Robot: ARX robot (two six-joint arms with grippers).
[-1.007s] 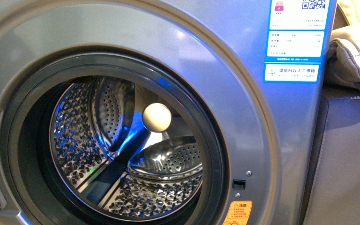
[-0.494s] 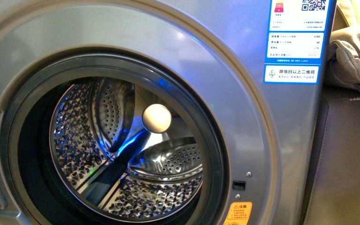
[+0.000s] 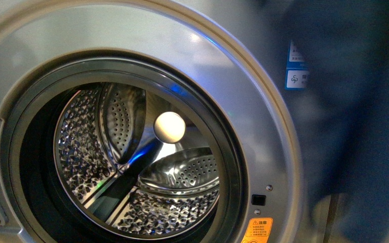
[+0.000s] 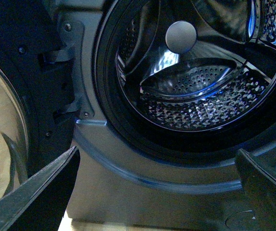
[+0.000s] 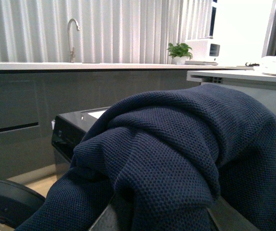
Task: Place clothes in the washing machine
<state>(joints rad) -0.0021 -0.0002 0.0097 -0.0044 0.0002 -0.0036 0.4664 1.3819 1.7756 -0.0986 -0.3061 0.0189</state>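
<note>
Front view: faces the washing machine [image 3: 263, 101], porthole [image 3: 231, 167] open onto a bare steel drum [image 3: 177, 202]. Nothing loaded yet, so the main step is not done. Catches the clothes [image 3: 354, 126] only as a dark navy blur on the right, hanging in front of the machine's panel and hiding most of the blue-white label [image 3: 298, 71]. Places them beside the opening, not in it. Shows neither gripper clearly.

Left wrist view: looks past the left gripper [image 4: 157, 151] into the same empty drum, with the door [image 4: 13, 96] swung aside. Finds its fingers [image 4: 42, 192] spread wide and released, nothing between them and no cloth near.

Right wrist view: fills with the clothes, bunched and heaped over the right gripper [image 5: 164, 219], folds packed between its two grey fingers [image 5: 104, 219]. Appears clenched on the fabric and carrying it. Takes in, far behind, a pale worktop [image 5: 56, 66] with a tap [image 5: 71, 30] and a small plant [image 5: 179, 50]. Leaves, on this evidence, the swing across to the porthole, the push into the drum and the letting go.
</note>
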